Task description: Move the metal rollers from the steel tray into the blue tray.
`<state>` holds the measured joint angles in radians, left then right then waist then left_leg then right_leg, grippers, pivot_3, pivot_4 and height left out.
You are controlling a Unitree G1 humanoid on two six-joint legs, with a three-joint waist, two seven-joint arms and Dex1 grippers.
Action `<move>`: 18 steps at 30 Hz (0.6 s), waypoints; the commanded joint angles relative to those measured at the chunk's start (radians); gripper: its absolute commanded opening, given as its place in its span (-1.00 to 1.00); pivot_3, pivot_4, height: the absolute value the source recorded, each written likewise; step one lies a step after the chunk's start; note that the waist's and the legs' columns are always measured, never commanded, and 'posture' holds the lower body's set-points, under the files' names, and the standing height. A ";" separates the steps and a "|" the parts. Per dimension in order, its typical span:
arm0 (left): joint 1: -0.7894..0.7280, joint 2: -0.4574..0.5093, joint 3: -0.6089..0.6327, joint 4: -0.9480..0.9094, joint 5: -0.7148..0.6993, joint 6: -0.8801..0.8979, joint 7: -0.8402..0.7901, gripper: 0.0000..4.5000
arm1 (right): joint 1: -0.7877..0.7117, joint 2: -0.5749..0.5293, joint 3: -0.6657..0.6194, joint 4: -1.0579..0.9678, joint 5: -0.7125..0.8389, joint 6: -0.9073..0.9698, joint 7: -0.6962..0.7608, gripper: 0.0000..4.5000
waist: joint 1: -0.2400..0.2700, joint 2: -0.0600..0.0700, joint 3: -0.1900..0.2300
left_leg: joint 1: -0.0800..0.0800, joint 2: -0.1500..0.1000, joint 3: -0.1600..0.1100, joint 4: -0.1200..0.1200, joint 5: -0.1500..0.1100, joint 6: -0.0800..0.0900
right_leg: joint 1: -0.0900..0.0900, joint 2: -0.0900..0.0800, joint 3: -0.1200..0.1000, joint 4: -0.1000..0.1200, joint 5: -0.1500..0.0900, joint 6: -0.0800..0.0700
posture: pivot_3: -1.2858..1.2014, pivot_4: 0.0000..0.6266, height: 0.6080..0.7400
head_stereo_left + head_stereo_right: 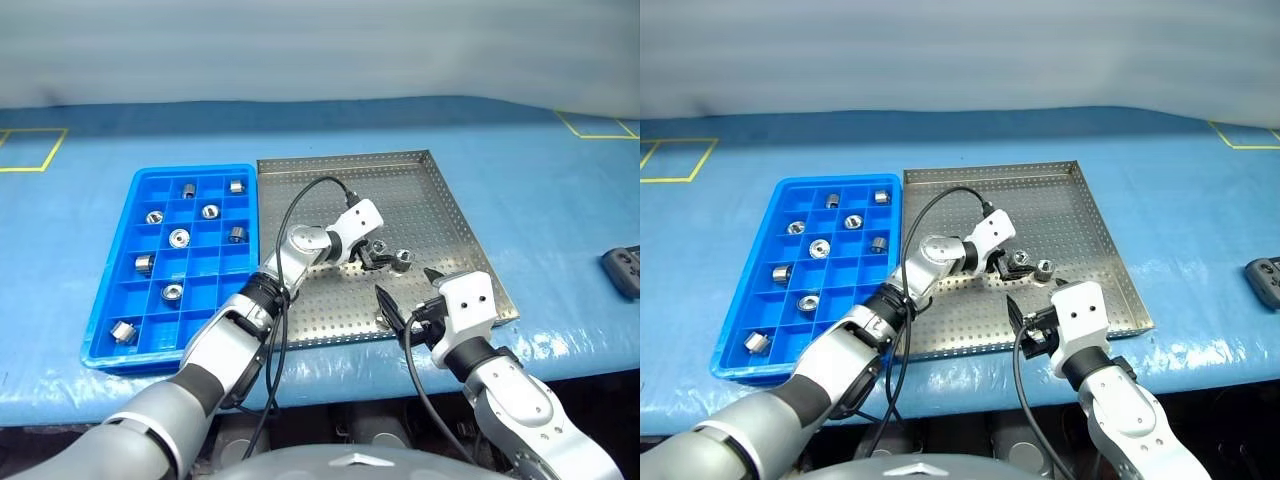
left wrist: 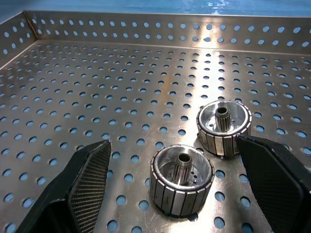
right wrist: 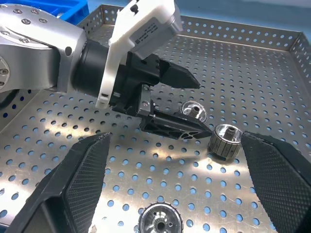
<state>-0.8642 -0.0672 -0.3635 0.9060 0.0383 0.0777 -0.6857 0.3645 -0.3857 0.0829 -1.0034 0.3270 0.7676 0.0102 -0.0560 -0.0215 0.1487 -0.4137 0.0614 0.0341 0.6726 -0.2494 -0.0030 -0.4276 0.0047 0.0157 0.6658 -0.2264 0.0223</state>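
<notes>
You had the left hand reaching low over the middle of the steel tray, its two black fingers spread wide and gripping nothing. Two metal rollers stood upright on the perforated floor just ahead of it, close together but apart; the nearer one sat between the fingers without touching either, while the farther one was just beside one finger. Your right hand hovered near the tray's front edge, also fully open and empty, with a third roller on the floor between its fingers. To the left, lying against the steel tray on the blue counter, the blue tray held nine rollers in separate compartments.
</notes>
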 commanded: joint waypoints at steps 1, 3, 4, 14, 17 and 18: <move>-0.023 -0.018 0.006 0.022 0.023 -0.032 -0.005 0.97 | -0.005 -0.004 -0.003 -0.044 0.011 -0.025 -0.011 1.00 | -0.005 0.000 0.000 | 0.000 0.000 0.000 0.000 0.000 0.000 | 0.000 0.000 0.000 0.000 0.000 0.000 | -0.09 -0.52 1.00; -0.022 -0.023 0.008 0.037 0.029 -0.036 -0.005 0.97 | -0.002 -0.007 -0.004 -0.044 0.012 -0.028 -0.015 1.00 | -0.009 0.000 0.000 | 0.000 0.000 0.000 0.000 0.000 0.000 | 0.000 0.000 0.000 0.000 0.000 0.000 | -0.09 -0.52 1.00; -0.020 -0.024 0.006 0.044 0.037 -0.038 -0.004 0.97 | 0.000 -0.007 -0.003 -0.044 0.012 -0.029 -0.018 1.00 | -0.010 0.000 0.000 | 0.000 0.000 0.000 0.000 0.000 0.000 | 0.000 0.000 0.000 0.000 0.000 0.000 | -0.10 -0.52 1.00; -0.017 -0.029 0.014 0.063 0.069 -0.054 0.001 -0.12 | 0.006 -0.007 -0.006 -0.044 0.016 -0.032 -0.026 1.00 | -0.013 0.000 0.000 | 0.000 0.000 0.000 0.000 0.000 0.000 | 0.000 0.000 0.000 0.000 0.000 0.000 | -0.10 -0.52 1.00; -0.013 -0.025 0.021 0.062 0.071 -0.051 0.005 -0.25 | 0.005 -0.005 -0.001 -0.044 0.016 -0.026 -0.026 1.00 | -0.013 0.000 0.000 | 0.000 0.000 0.000 0.000 0.000 0.000 | 0.000 0.000 0.000 0.000 0.000 0.000 | -0.09 -0.52 1.00; -0.010 -0.024 0.023 0.060 0.069 -0.050 0.004 -0.25 | 0.004 -0.004 0.001 -0.044 0.016 -0.024 -0.026 1.00 | -0.013 0.000 0.000 | 0.000 0.000 0.000 0.000 0.000 0.000 | 0.000 0.000 0.000 0.000 0.000 0.000 | -0.09 -0.52 1.00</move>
<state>-0.8654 -0.0864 -0.3543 0.9696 0.1056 0.0325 -0.6820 0.3710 -0.3921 0.0876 -1.0035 0.3376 0.7618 -0.0119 -0.0691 -0.0218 0.1484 -0.4133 0.0615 0.0344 0.6728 -0.2495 -0.0028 -0.4273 0.0047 0.0161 0.6660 -0.2261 0.0229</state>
